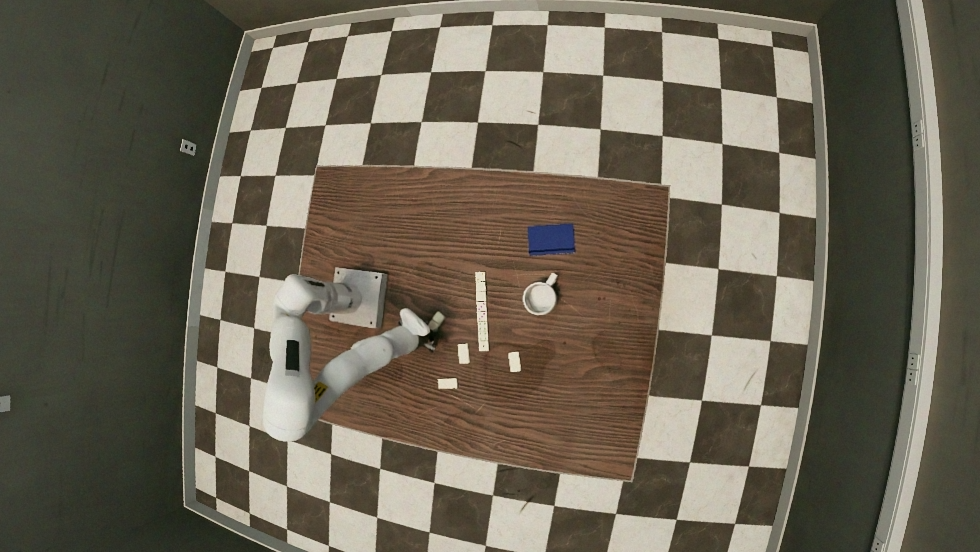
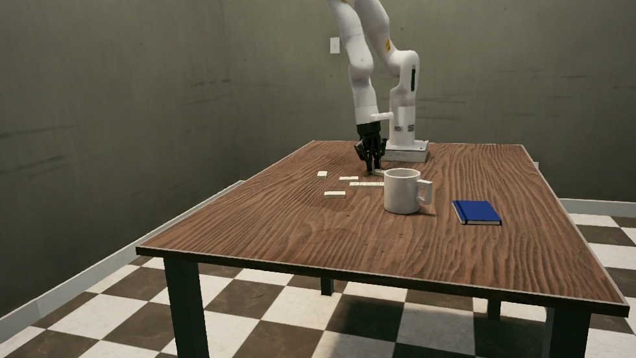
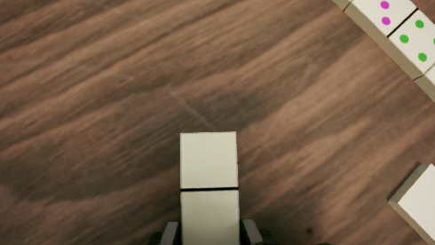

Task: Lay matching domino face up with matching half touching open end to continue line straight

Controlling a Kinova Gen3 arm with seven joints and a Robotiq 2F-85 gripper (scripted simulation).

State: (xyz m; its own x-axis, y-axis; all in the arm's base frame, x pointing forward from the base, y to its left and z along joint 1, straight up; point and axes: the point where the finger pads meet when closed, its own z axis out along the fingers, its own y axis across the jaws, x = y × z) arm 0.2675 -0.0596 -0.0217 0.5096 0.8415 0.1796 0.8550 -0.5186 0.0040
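Observation:
My gripper (image 1: 429, 337) (image 2: 374, 170) (image 3: 210, 234) is shut on a domino (image 1: 436, 319) (image 2: 379, 172) (image 3: 209, 161), left of the line in the top view. The side facing the wrist camera shows a black dividing bar and two halves without pips. It is low over the table; whether it touches the wood cannot be told. The line (image 1: 482, 312) (image 2: 365, 183) (image 3: 411, 48) lies straight; magenta and green pips show in the wrist view. Three other dominoes lie flat with plain backs up: one near the line (image 1: 463, 353) (image 3: 421, 201), one farther off (image 1: 447, 383), one beyond the line (image 1: 514, 362).
A white mug (image 1: 539, 298) (image 2: 402, 190) stands right of the line in the top view and hides part of it in the exterior view. A blue notebook (image 1: 551, 239) (image 2: 476, 211) lies farther back. The robot's base plate (image 1: 374, 294) is left of the held domino.

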